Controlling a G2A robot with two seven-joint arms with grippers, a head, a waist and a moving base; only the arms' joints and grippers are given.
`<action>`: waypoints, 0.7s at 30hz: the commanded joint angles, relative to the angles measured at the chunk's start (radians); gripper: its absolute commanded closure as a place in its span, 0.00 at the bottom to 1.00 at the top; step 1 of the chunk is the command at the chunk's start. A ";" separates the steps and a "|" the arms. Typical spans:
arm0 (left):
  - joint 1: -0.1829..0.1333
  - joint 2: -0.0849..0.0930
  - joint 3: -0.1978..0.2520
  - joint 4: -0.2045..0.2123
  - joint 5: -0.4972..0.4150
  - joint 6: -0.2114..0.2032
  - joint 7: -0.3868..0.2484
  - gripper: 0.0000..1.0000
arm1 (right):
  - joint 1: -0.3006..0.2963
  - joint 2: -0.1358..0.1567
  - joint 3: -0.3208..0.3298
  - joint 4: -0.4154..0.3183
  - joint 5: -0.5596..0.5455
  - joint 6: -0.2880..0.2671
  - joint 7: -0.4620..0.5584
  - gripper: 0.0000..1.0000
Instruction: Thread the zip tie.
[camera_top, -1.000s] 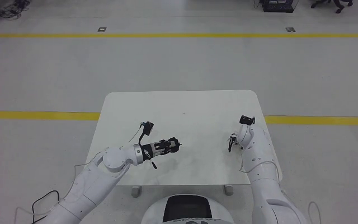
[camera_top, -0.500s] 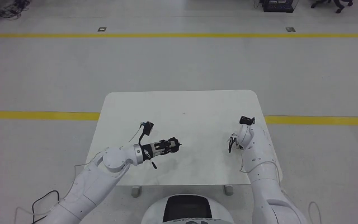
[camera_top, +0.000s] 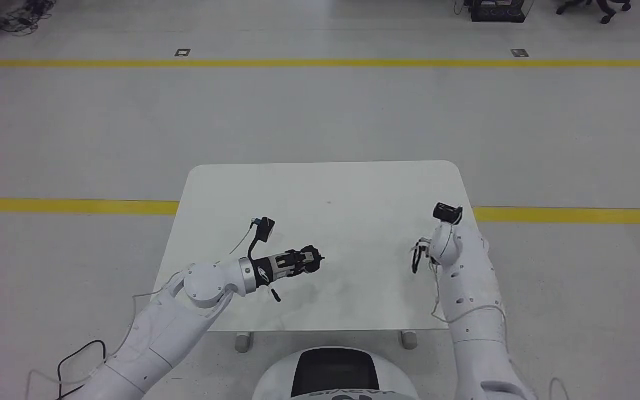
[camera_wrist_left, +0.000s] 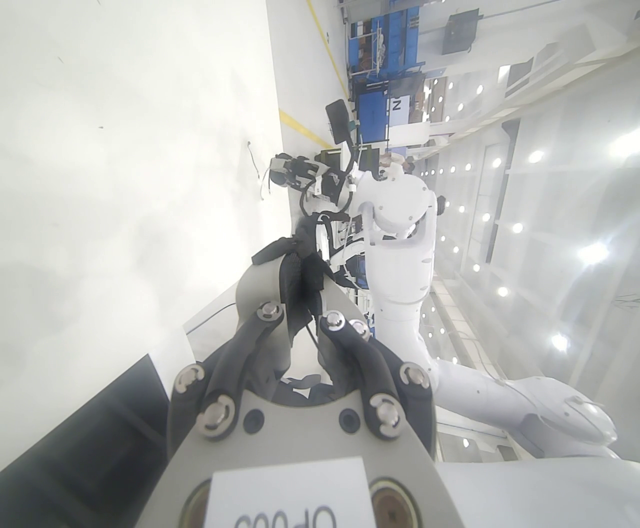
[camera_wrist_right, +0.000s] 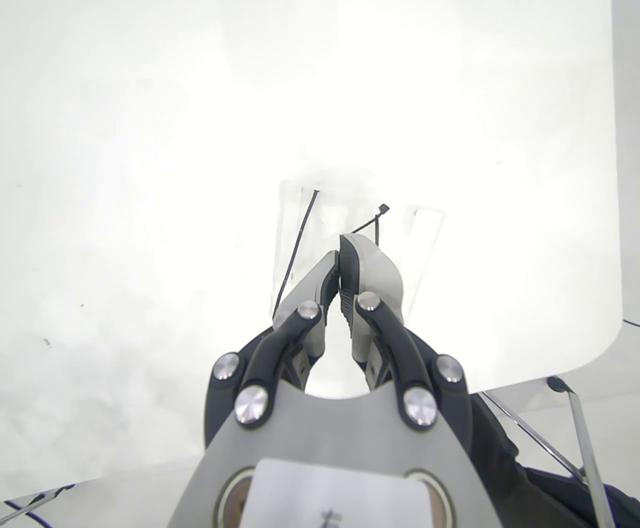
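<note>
1. Overhead, you see the left gripper (camera_top: 316, 258) above the near-left part of the table (camera_top: 350, 190), with the right gripper (camera_top: 414, 256) well apart near the right edge.
2. Your left wrist camera shows the left fingers closed together, and the zip tie (camera_wrist_left: 258, 172) by the right gripper's tips.
3. Your right wrist camera shows its fingers pressed shut, with zip tie strands beside them. You cannot tell whether they pinch it.

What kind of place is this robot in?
Probably a big robot lab or factory hall: yellow floor lines run past the table, with blue racks and rows of ceiling lights behind.
</note>
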 joint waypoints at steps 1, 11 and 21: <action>0.000 0.000 0.000 0.000 0.000 0.000 0.000 1.00 | -0.022 -0.002 -0.001 -0.051 0.000 0.000 0.013 1.00; 0.000 0.000 0.000 0.000 0.000 0.000 0.000 1.00 | -0.075 -0.018 0.019 -0.177 0.004 0.000 0.024 1.00; 0.000 0.000 0.000 0.000 0.000 0.000 0.000 1.00 | -0.192 -0.018 0.045 -0.409 0.153 -0.068 -0.003 1.00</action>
